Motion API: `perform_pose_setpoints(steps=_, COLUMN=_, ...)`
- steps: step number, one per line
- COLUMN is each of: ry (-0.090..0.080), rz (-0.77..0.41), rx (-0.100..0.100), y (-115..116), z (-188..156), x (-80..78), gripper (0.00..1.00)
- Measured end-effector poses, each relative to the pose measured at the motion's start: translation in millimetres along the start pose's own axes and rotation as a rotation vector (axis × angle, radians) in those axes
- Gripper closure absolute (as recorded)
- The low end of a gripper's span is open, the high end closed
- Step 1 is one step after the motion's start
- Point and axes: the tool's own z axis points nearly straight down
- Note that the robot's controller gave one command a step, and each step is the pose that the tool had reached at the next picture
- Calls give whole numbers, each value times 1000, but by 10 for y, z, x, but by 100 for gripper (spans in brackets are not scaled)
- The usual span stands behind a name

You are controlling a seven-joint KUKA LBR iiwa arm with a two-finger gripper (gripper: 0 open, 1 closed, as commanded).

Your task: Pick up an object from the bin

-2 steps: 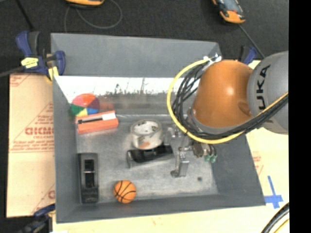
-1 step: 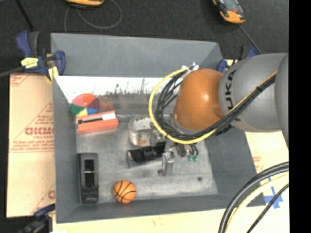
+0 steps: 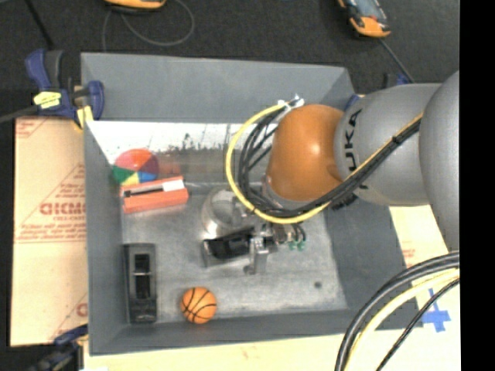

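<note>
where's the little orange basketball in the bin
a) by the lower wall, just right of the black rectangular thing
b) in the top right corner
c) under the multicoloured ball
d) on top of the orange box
a: the basketball sits on the floor of the bin near the wall at the picture's bottom, just right of the black rectangular thing.

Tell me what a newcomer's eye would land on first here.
The orange cover on the arm's wrist dominates, hanging over the middle of the grey bin, with the gripper low by a black thing and a shiny clear thing. Next come the bright bits: a small orange basketball near the lower wall, and an orange block beside a many-coloured ball at the upper left.
</note>
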Motion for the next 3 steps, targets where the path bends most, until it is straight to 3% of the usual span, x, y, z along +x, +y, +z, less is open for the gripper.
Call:
perform_pose_setpoints(steps=1, ry=-5, rz=-5, rx=1, y=-30, z=93, x=-103, gripper=0)
perform_pose_setpoints(steps=2, ry=-5, rz=75, rx=0, y=140, z=534, x=-104, gripper=0)
perform_pose_setpoints(steps=3, ry=-11, rz=142, rx=-4, y=96, z=508, x=-68, gripper=100)
